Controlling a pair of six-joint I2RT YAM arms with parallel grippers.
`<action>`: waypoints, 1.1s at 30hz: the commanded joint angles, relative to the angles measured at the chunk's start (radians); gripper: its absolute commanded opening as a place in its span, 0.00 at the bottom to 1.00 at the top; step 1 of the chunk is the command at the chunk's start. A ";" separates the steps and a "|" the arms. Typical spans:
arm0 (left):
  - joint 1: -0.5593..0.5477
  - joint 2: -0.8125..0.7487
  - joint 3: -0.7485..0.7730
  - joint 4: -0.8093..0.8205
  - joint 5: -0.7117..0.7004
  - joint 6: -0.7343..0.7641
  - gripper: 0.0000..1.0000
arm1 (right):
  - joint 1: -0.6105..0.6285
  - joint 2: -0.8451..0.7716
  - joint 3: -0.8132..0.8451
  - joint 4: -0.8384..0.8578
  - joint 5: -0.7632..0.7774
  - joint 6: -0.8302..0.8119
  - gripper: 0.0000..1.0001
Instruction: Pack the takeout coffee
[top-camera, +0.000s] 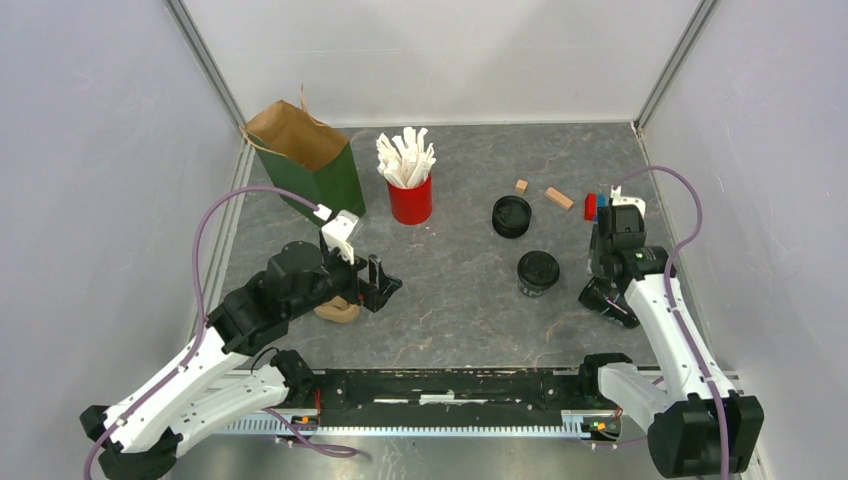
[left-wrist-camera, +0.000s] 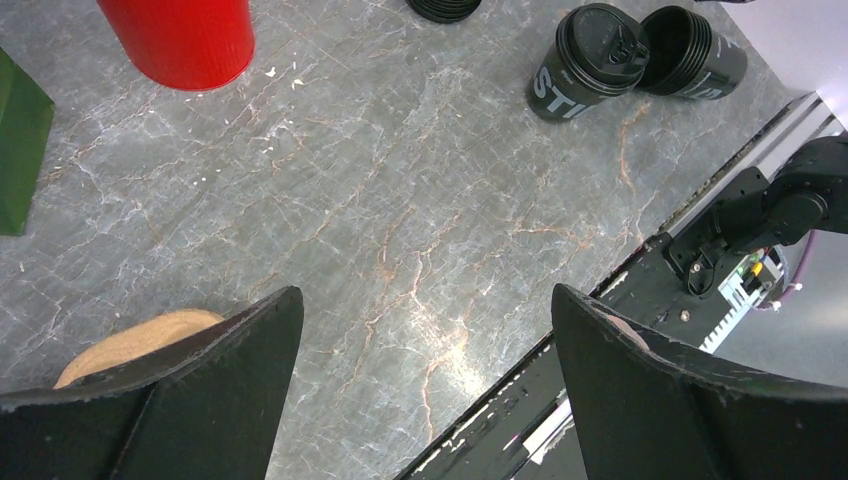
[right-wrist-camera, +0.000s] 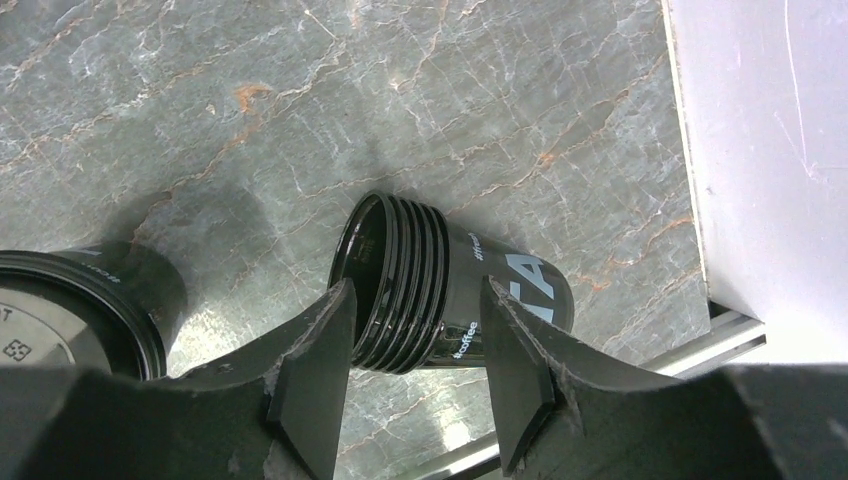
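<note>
Over to the right gripper (right-wrist-camera: 418, 285) first: hangs low above a stack of nested black cups (right-wrist-camera: 530, 275) lying on its side, jaws part-way apart, clamping nothing as far as can be told. Just beside that stack, the takeout coffee (top-camera: 538, 272): lidded, upright, out on the open worktop (left-wrist-camera: 400, 200), with a pile of spare lids (top-camera: 511, 216) close behind.

Across to the left gripper (left-wrist-camera: 425, 292): spread wide, empty, parked over a tan round object (top-camera: 338, 311) near the green paper bag (top-camera: 305, 160). Leaves the coffee well apart from the bag, with the red cup of white sticks (top-camera: 410, 185) roughly between.

Now the dangers.
- Could set the sideways stack rolling with one careless finger, towards the worktop's near edge or straight into the coffee.
- Could close on the wrong cups altogether, given where those jaws hang.
- Could tip the coffee or pop its lid with a squeeze placed too high.
- Could clip the red cup on the carry across.
- Could fold the bag's mouth shut on the way in, with nothing bracing it.
</note>
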 joint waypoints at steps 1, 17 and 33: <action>-0.004 -0.010 0.005 0.010 0.023 0.073 1.00 | 0.011 0.010 0.023 0.000 0.097 0.057 0.56; -0.004 -0.034 0.002 0.015 0.031 0.074 1.00 | 0.117 0.266 0.086 -0.062 0.249 0.146 0.55; -0.004 -0.049 0.000 0.015 0.023 0.079 1.00 | 0.141 0.331 0.100 -0.127 0.354 0.135 0.05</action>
